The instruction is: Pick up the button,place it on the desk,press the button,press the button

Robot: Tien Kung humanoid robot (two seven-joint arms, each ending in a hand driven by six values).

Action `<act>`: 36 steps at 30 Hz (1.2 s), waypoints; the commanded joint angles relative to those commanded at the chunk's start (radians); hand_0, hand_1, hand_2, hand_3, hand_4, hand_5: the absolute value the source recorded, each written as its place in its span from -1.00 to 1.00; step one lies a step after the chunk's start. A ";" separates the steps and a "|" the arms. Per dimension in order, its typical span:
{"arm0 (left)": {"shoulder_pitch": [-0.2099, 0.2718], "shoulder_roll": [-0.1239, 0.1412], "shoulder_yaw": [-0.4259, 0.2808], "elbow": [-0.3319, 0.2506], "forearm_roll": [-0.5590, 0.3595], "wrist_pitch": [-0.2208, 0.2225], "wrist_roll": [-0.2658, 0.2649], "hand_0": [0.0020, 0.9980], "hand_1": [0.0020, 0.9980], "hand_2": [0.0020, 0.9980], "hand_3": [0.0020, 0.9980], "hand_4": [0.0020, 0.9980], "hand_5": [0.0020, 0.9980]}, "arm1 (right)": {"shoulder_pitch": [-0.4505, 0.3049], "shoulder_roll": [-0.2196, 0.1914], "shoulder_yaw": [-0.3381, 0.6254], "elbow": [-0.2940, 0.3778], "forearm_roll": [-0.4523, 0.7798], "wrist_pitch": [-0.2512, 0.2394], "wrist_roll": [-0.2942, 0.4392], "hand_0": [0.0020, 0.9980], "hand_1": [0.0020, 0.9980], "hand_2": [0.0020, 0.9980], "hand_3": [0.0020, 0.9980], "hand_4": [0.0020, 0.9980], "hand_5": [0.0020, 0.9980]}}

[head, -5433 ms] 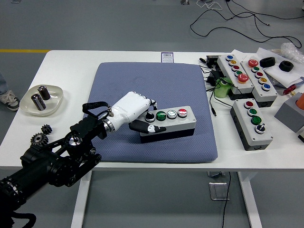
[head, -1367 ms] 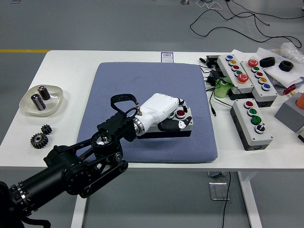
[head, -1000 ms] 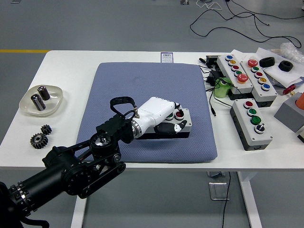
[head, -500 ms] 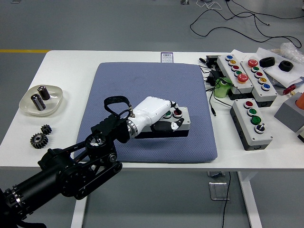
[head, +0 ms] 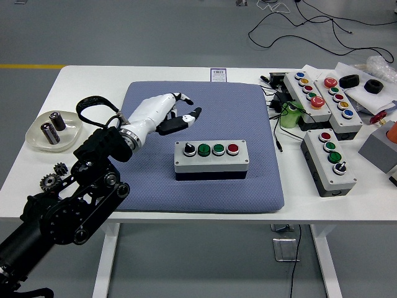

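The button box [head: 211,159] sits flat on the blue mat [head: 196,136], in the middle of the picture. It has a black knob, two green buttons and a red one on top. The left hand [head: 162,112] hangs up and to the left of the box, not touching it. Its fingers are spread out and hold nothing. More button boxes [head: 329,161] lie on the white table [head: 93,87] at the right. A dish [head: 54,130] and two gears [head: 53,177] are at the left.
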 joint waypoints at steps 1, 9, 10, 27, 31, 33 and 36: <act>0.003 0.002 -0.022 0.017 0.033 0.001 0.033 -0.78 -0.41 -0.28 0.53 0.36 1.00 | 0.000 0.000 0.002 0.000 -0.002 0.000 0.000 0.35 0.31 0.36 0.25 -0.38 -0.66; 0.005 0.015 -0.066 0.123 0.189 -0.106 0.237 -0.63 -0.18 -0.04 0.55 0.41 1.00 | 0.006 0.001 0.012 0.000 -0.011 0.000 0.000 0.35 0.31 0.36 0.25 -0.38 -0.66; 0.006 0.012 -0.064 0.133 0.189 -0.106 0.251 -0.62 -0.17 -0.04 0.54 0.83 0.93 | 0.007 0.001 0.013 0.000 -0.012 0.000 0.001 0.35 0.31 0.36 0.25 -0.38 -0.66; -0.029 -0.008 -0.014 0.237 0.189 -0.142 0.332 -0.87 -0.77 -0.63 0.30 0.89 0.99 | 0.010 0.002 0.012 0.000 -0.013 0.001 0.001 0.35 0.31 0.36 0.25 -0.38 -0.66; -0.038 -0.009 -0.010 0.255 0.189 -0.154 0.332 -0.91 -0.82 -0.70 0.23 0.92 0.91 | 0.010 0.002 0.011 0.000 -0.012 0.000 0.001 0.35 0.31 0.36 0.25 -0.38 -0.66; -0.040 -0.010 -0.011 0.266 0.189 -0.158 0.332 -0.91 -0.82 -0.70 0.23 0.92 0.91 | 0.011 0.002 0.012 0.000 -0.012 0.000 0.001 0.35 0.31 0.36 0.25 -0.38 -0.66; -0.042 -0.009 -0.006 0.276 0.189 -0.162 0.332 -0.93 -0.86 -0.72 0.19 0.92 0.88 | 0.010 0.003 0.016 0.000 -0.016 0.000 0.001 0.35 0.31 0.36 0.25 -0.38 -0.66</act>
